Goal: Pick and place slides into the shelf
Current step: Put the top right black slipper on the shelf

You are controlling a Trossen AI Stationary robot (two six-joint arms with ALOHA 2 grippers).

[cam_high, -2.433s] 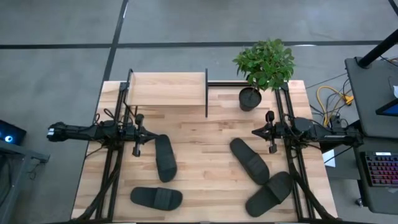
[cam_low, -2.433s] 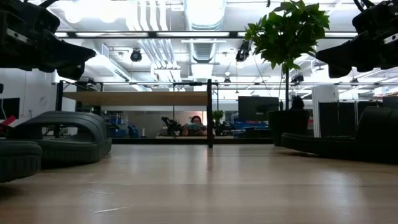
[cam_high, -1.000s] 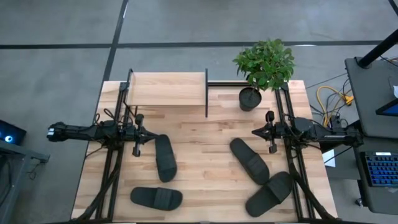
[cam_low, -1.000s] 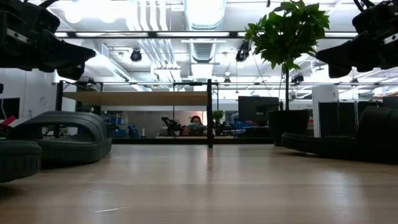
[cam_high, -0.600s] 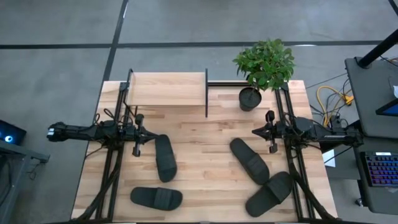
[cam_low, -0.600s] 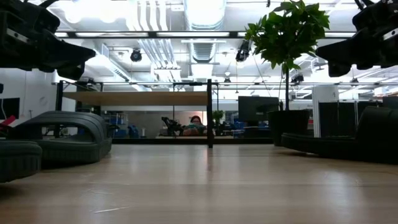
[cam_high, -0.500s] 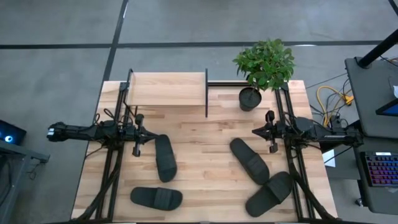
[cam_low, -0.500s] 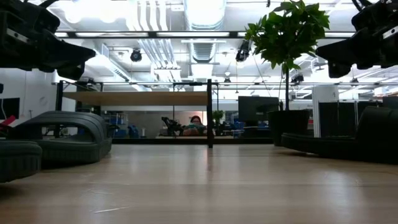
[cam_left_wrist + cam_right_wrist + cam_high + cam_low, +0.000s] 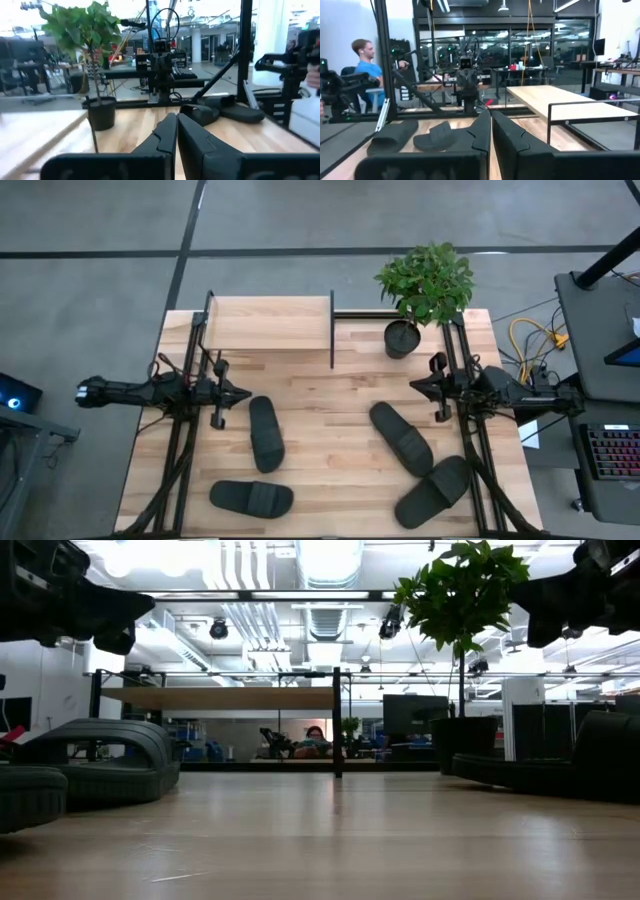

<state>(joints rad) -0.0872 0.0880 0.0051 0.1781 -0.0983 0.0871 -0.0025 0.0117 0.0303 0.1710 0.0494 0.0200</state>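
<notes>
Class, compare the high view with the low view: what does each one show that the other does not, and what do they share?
Only the high view shows all four slides whole, including the one at the near left; both views show the left gripper and right gripper apart over the table. Only the low view shows the room behind, with a person. Both show the shelf, the potted plant and slides lying on the table.

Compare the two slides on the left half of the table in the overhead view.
The slide beside the left gripper lies lengthwise front to back; the front-edge slide lies crosswise. The first sits nearer the shelf, the second farther. Both are matte black, strap up, flat on the table, untouched.
</notes>
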